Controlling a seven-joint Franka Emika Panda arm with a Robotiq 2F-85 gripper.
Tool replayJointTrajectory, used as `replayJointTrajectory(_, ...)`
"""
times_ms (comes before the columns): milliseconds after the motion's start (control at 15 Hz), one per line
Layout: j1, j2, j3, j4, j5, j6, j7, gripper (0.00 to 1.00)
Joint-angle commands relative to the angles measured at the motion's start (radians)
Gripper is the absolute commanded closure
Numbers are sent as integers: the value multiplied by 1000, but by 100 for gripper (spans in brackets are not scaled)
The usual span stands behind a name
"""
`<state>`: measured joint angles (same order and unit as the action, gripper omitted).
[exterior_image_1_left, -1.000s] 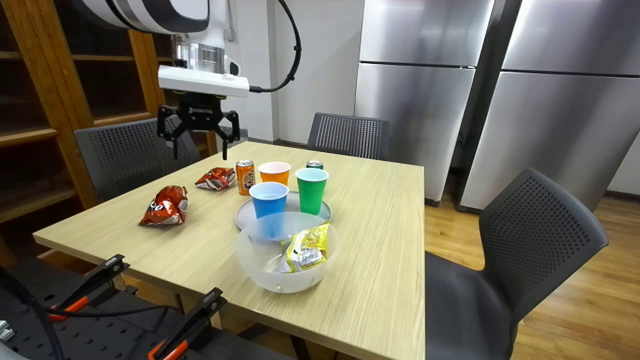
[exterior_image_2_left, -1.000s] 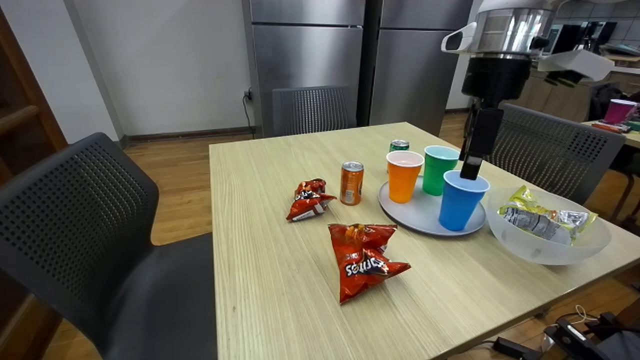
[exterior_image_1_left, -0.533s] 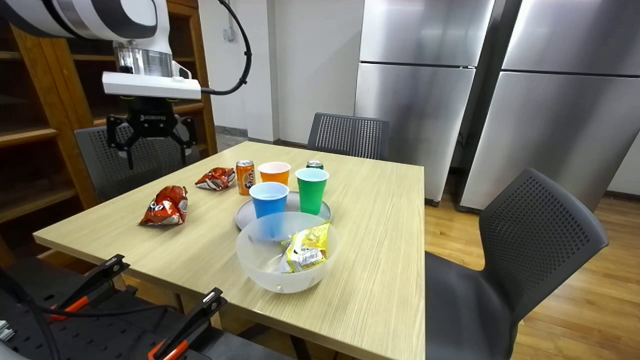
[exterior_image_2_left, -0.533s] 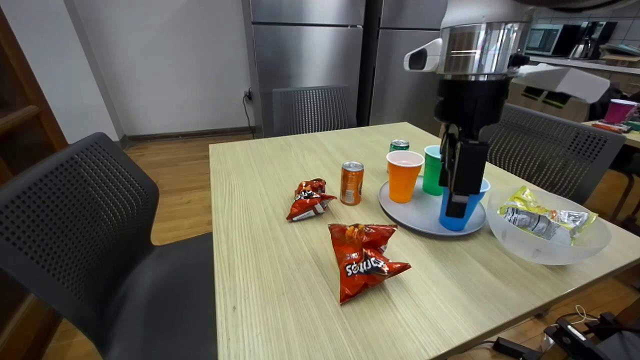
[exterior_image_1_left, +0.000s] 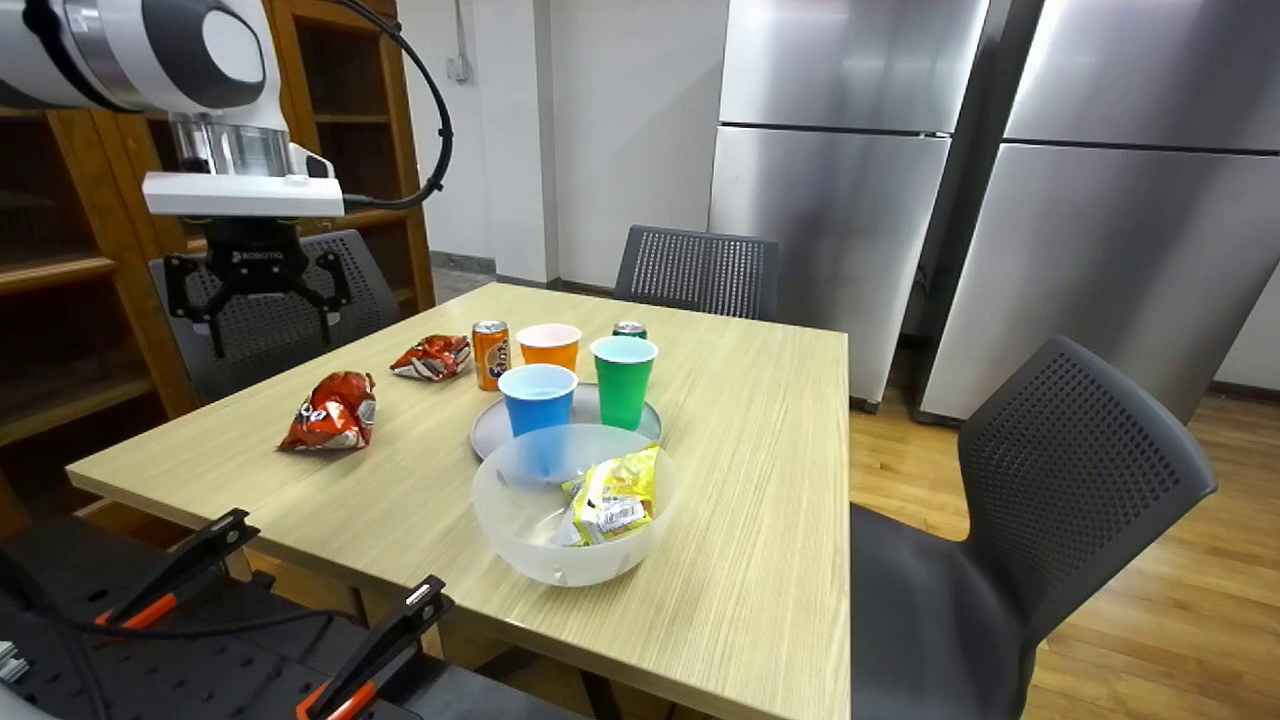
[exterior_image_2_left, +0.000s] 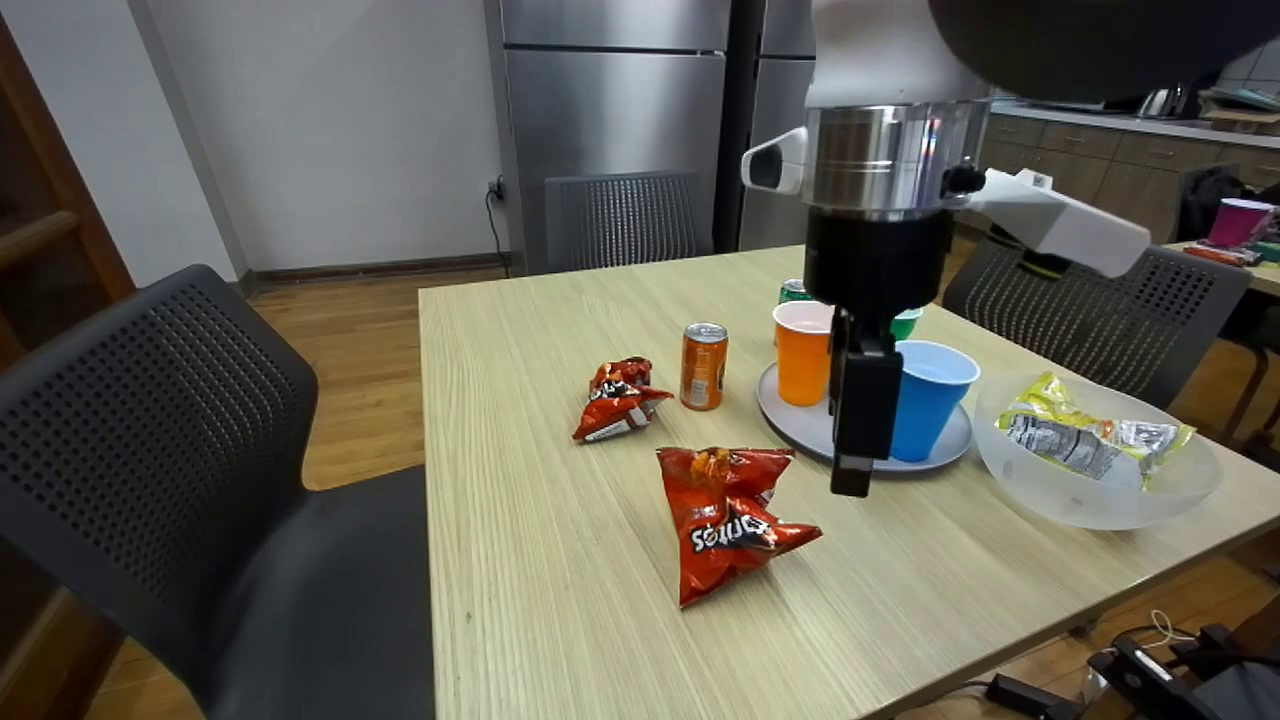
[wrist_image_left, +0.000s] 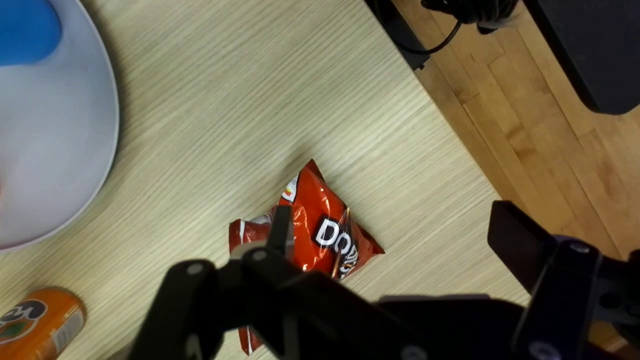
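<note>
Gripper (exterior_image_1_left: 271, 342): fingers (wrist_image_left: 280, 223) wide apart, holding nothing | nearest red snack bag (wrist_image_left: 325, 227): lies below, partly behind one finger in wrist view

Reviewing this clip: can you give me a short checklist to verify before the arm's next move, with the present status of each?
1. End effector open and holding nothing: ok, jaws wide apart.
2. Doritos bag centred between the jaws: not ok; in the wrist view one jaw overlaps it and the other stands well aside.
3. Other red bag clear of the orange can: cannot tell; they look very close.
4. Blue cup, orange cup and green cup upright on the plate: ok.
5. Yellow packet inside the bowl: ok.
</note>
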<state>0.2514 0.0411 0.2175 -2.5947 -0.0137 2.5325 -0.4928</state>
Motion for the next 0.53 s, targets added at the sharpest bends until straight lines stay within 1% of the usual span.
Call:
replayJointTrajectory(0,8,91,25,70,-32,43,118,0)
replayJointTrajectory(200,27,156,37,115,-46,68,216,0)
replayJointTrajectory(467,47,243,23,185,-92,67,333,0)
